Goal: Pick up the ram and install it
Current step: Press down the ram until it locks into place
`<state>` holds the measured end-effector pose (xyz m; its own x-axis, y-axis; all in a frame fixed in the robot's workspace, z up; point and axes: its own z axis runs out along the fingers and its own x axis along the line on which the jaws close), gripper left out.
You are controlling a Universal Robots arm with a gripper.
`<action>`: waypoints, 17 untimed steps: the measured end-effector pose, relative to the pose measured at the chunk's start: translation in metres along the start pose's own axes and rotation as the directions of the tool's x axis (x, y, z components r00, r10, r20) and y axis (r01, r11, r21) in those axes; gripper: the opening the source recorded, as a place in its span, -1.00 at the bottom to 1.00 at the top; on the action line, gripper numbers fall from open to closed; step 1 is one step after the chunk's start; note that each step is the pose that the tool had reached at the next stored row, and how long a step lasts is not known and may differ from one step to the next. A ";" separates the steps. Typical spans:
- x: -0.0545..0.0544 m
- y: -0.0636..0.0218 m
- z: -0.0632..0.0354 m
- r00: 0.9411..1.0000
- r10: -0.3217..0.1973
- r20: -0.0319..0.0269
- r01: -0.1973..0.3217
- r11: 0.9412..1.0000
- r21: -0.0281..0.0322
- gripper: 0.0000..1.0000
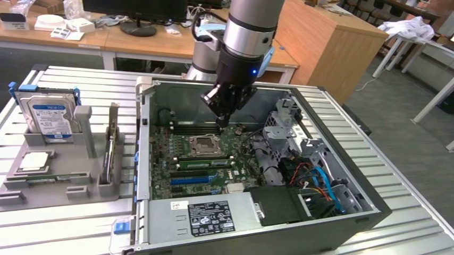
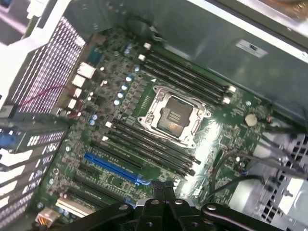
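**Arm hangs inside the open computer case**

The gripper (image 1: 223,123) hovers just above the motherboard (image 1: 202,159), beside the processor socket (image 1: 206,144), fingers pressed together and holding nothing. The ram (image 1: 108,154) (a thin stick standing on edge) sits outside the case (image 1: 369,210), in the grey holder (image 1: 60,175) near the hard drive (image 1: 50,118).
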<state>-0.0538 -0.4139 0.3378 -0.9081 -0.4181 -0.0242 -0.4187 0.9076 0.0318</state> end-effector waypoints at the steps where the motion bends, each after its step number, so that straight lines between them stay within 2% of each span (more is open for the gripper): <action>1: 0.000 0.0000 0.0000 1.000 0.016 0.000 -0.016 1.000 0.000 -0.79; 5: 0.000 0.0000 0.0000 0.996 0.085 0.003 -0.085 0.996 0.002 -0.79; 9: 0.000 0.0000 -0.0001 0.988 0.152 0.005 -0.152 0.988 0.003 -0.79; 12: 0.000 0.0000 -0.0001 0.979 0.202 0.007 -0.202 0.979 0.004 -0.79; 17: 0.000 0.0000 0.0000 0.961 0.276 0.010 -0.276 0.961 0.005 -0.79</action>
<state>-0.0538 -0.4139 0.3378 -0.9883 -0.1505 -0.0242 -0.1512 0.9880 0.0318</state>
